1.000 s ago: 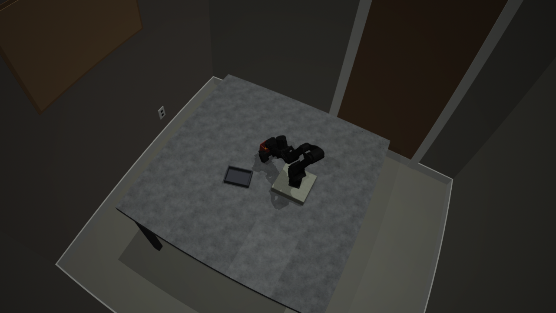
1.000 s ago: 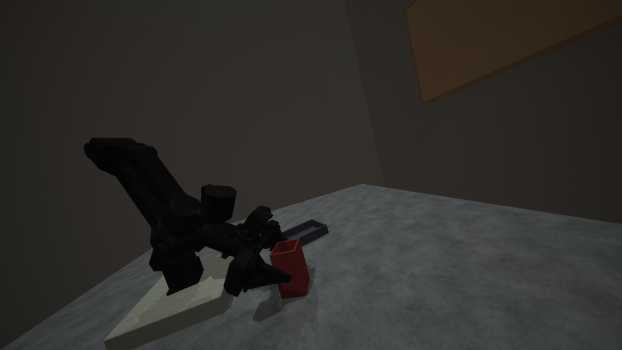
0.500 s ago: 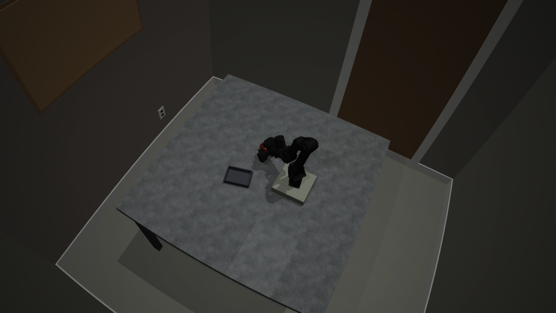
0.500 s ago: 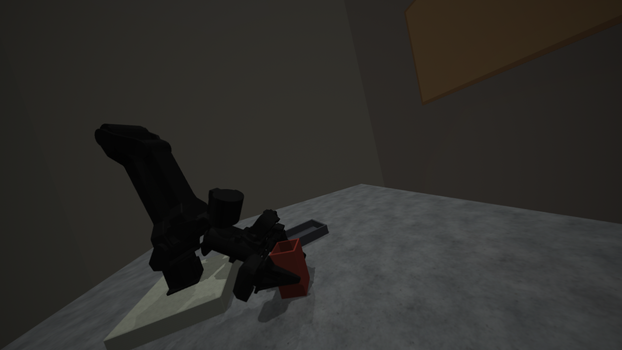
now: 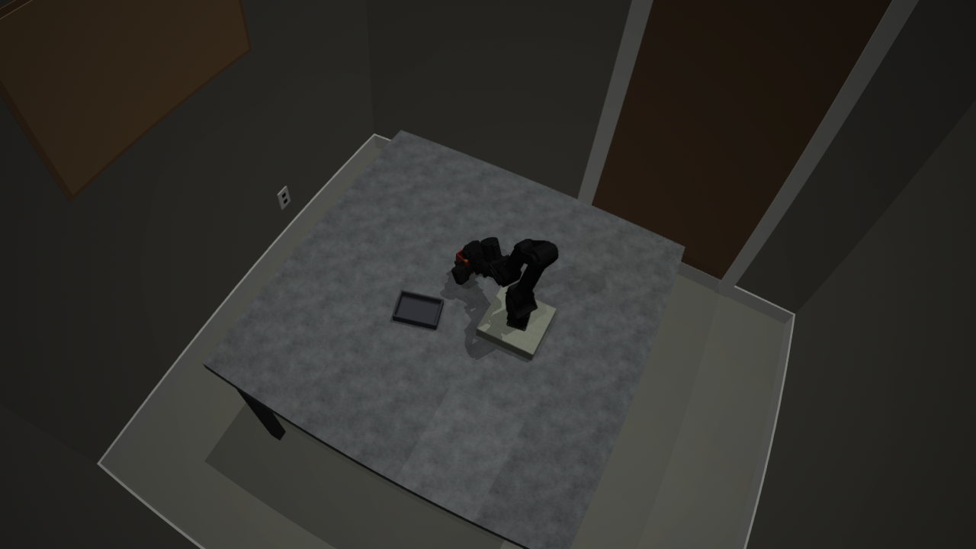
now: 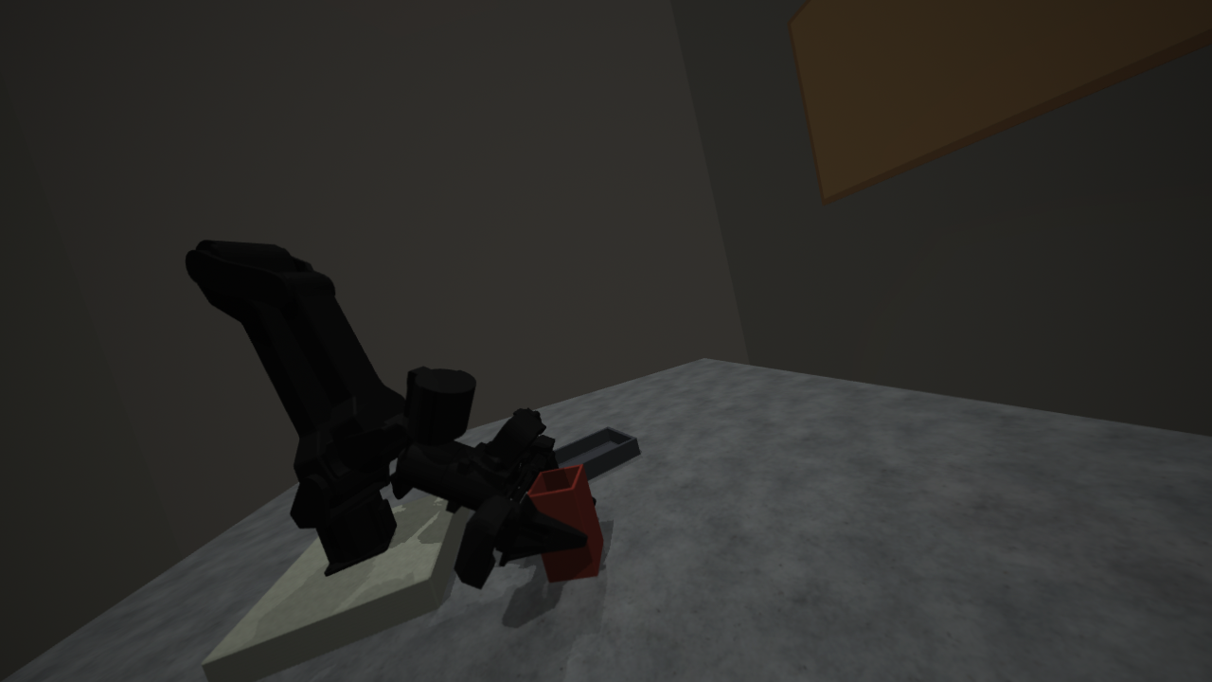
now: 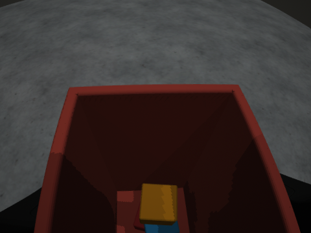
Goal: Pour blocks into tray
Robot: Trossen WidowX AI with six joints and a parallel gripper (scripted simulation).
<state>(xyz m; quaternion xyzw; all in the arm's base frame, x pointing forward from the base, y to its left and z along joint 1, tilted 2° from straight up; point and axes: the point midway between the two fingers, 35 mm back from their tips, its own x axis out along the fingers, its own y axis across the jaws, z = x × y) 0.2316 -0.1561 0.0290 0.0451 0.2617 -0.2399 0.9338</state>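
The red square cup (image 5: 461, 258) (image 6: 578, 504) (image 7: 155, 89) stands upright on the table. In the wrist view a yellow block (image 7: 159, 203), part of a blue block (image 7: 162, 228) and part of a dark red block (image 7: 138, 223) show inside it; the frame's lower edge cuts off the rest. My gripper (image 5: 462, 263) (image 6: 588, 520) is open, with one finger on each side of the cup below its rim. Whether the fingers touch the walls is not clear. The shallow dark tray (image 5: 415, 322) (image 6: 606, 465) lies near the cup, with nothing visible in it.
The arm stands on a pale square base slab (image 5: 539, 329) (image 6: 317, 640), to the right of the tray in the top view. The grey table (image 5: 327, 354) (image 6: 847, 526) carries the cup, tray and slab. Its far corner shows behind the tray in the exterior view.
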